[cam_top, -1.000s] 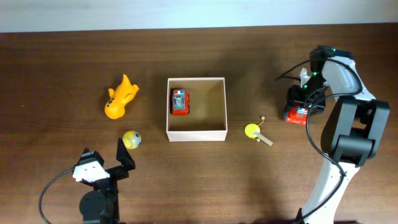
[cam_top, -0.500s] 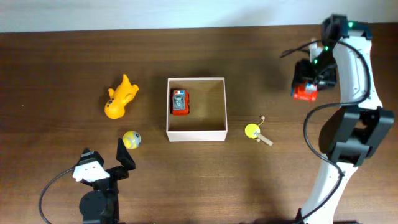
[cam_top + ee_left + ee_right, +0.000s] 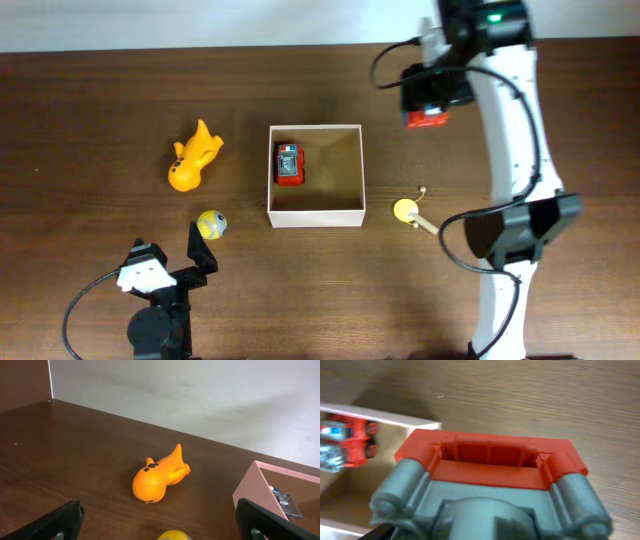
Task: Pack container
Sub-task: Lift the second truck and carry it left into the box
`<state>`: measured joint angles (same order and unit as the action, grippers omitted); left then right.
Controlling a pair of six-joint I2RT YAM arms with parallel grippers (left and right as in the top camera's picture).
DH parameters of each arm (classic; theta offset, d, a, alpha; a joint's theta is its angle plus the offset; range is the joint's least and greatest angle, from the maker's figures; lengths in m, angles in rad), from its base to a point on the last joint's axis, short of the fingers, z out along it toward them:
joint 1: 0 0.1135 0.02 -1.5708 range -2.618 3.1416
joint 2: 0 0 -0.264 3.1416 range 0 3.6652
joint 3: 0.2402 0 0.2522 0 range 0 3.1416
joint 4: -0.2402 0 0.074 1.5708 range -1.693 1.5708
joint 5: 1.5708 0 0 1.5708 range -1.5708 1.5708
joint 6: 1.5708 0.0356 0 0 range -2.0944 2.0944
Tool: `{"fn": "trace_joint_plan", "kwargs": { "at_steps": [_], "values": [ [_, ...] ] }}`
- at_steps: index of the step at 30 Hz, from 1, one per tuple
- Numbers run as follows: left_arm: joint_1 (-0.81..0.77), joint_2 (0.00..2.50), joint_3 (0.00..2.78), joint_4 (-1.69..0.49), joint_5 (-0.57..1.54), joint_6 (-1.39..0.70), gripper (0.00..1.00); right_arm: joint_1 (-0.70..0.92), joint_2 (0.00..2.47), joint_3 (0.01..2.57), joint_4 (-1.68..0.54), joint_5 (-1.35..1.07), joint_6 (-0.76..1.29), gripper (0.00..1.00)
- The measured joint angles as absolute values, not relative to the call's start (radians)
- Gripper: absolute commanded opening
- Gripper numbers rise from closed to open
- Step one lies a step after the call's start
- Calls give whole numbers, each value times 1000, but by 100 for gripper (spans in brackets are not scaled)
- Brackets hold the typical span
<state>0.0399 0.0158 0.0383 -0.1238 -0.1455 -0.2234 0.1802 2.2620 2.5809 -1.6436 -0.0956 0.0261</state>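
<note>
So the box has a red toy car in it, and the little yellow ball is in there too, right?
Not quite. The red toy car is in the box, but the yellow ball lies outside it on the table, as the overhead view shows.

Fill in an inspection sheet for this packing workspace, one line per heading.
Surface: dark wooden table.
Job's things: white container at centre, red car inside by its left wall; orange fish toy and yellow ball lie left of it, yellow rattle drum right of it.
Clutter: nothing seen.
Grippers: left gripper open beside the ball; right gripper holds a red-and-grey toy above the table.
Cables: black cable at the left arm's wrist; black loop beside the right wrist.
Surroundings: pale wall along the far edge.
</note>
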Motion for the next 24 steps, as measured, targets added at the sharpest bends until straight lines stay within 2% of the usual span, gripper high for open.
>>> {"fn": "trace_joint_plan", "kwargs": {
  "at_steps": [11,24],
  "values": [
    [40,16,38,-124,-146,-223,99,421,2262,2581,-1610,-96,176,67],
    [40,16,38,-124,-146,-223,99,582,2323,2582,-1559,23,445,67]
  ]
}}
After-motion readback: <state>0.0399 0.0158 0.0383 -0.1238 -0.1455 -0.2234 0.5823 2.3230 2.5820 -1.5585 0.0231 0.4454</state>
